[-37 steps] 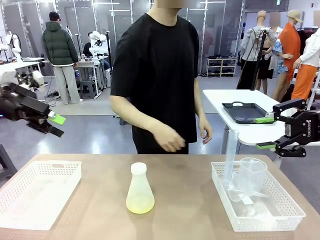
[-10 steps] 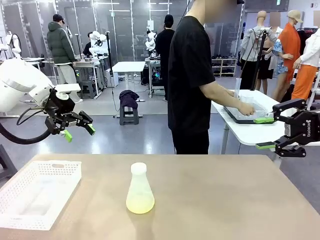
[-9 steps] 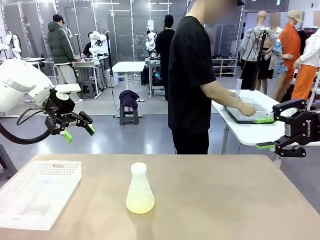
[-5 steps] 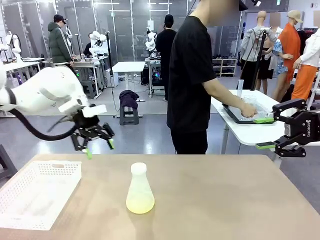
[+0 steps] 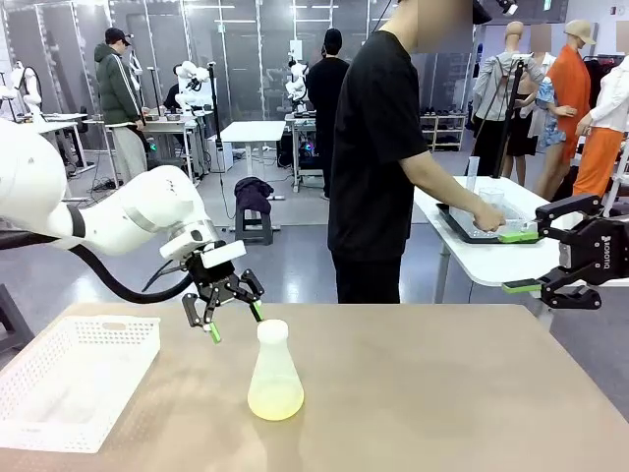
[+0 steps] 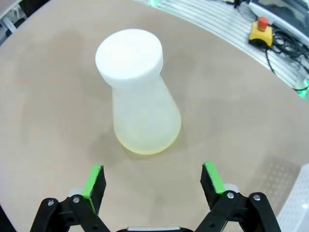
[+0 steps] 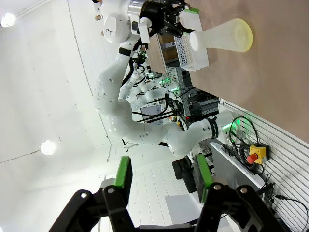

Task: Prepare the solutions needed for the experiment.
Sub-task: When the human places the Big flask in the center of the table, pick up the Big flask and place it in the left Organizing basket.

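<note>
A: Starting at the left, what sits on the table [image 5: 472,393]?

B: A white mesh basket [image 5: 74,379] at the left edge. Just to its right, above the tabletop, hangs the left gripper [image 5: 224,313], its green-padded fingers [image 5: 213,332] spread wide and closed on nothing.

A: And from its own wrist camera?

B: The left gripper [image 6: 153,181] stands released, pads well apart, with the flask [image 6: 140,99] just beyond them, not touched.

A: Where are the solutions?

B: The solutions [image 5: 275,403] lie as a shallow pale yellow-green layer in the bottom of the translucent conical flask [image 5: 274,379], which stands upright mid-table under a white round cap [image 5: 272,331].

A: Anything between gripper and flask?

B: Nothing; the left gripper is just beside the cap, up and to its left.

A: Further right?

B: A person [image 5: 378,157] in black stands side-on, a hand [image 5: 486,214] at a dark tray [image 5: 462,224] on a white side table [image 5: 482,251]. At the far right the right gripper [image 5: 521,261] hovers off the table edge, fingers partly parted, empty.
</note>
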Robot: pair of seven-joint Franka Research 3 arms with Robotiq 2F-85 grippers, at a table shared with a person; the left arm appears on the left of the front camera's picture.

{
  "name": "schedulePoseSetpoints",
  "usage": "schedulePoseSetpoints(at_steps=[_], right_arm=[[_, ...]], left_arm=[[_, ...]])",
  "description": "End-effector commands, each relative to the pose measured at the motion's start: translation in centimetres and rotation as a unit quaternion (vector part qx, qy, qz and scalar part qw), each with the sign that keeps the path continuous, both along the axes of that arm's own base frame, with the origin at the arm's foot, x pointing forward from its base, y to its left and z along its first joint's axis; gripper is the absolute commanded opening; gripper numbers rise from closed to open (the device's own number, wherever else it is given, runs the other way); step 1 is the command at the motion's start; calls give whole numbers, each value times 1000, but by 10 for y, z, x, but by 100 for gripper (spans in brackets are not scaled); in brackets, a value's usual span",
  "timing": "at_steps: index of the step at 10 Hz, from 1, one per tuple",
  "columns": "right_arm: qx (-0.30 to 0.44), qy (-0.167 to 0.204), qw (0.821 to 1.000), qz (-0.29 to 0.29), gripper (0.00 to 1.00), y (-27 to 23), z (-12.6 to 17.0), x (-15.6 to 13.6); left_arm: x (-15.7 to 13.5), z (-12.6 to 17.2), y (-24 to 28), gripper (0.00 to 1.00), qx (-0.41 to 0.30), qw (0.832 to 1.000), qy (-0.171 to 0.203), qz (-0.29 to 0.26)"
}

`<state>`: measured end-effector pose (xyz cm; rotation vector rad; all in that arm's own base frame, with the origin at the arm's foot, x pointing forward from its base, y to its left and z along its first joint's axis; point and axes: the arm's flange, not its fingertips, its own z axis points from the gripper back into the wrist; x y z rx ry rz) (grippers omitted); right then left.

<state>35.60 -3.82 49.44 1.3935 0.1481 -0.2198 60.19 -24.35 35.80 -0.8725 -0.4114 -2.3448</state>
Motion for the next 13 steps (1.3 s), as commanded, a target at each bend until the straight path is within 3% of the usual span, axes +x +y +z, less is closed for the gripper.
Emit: schedulePoseSetpoints(at_steps=[1, 13], right_arm=[[-2, 2, 1000, 2, 66, -2, 2, 1], [-2, 2, 1000, 2, 66, -2, 2, 1]], left_arm=[[15, -1, -5, 100, -43, 999, 18, 7], [18, -51, -43, 100, -175, 965, 191, -48]])
